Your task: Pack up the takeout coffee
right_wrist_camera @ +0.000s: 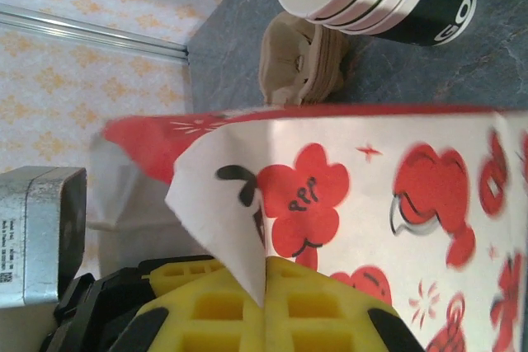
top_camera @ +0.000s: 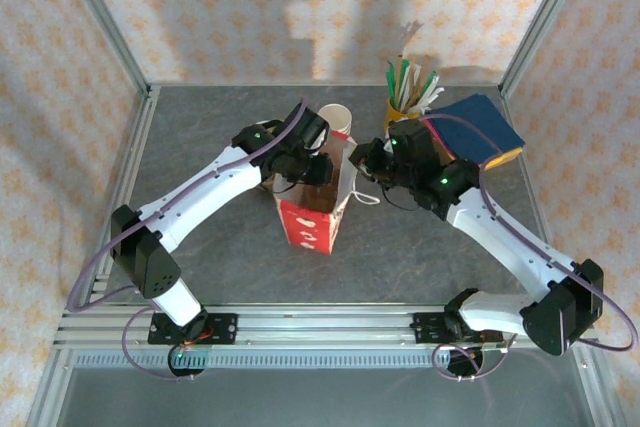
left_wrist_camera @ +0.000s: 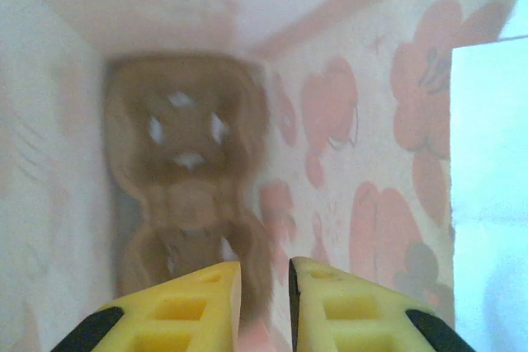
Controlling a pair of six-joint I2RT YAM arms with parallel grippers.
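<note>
Jaws of the left end effector (left_wrist_camera: 264, 290) stand narrow, just inside the bag's mouth, well above a brown pulp carrier (left_wrist_camera: 186, 154). The right end effector (right_wrist_camera: 266, 302) is clamped on the bag's white paper lip, holding the mouth open. To do this step well, that pinch should stay firm while the left arm lifts straight up, clear of the walls. A stack of empty paper cups stands on the tabletop (top_camera: 200, 137) just behind the bag, untouched. The left wrist view reaches the bag's floor, which the arm covers from overhead; the right wrist view gives the cups' black base.
</note>
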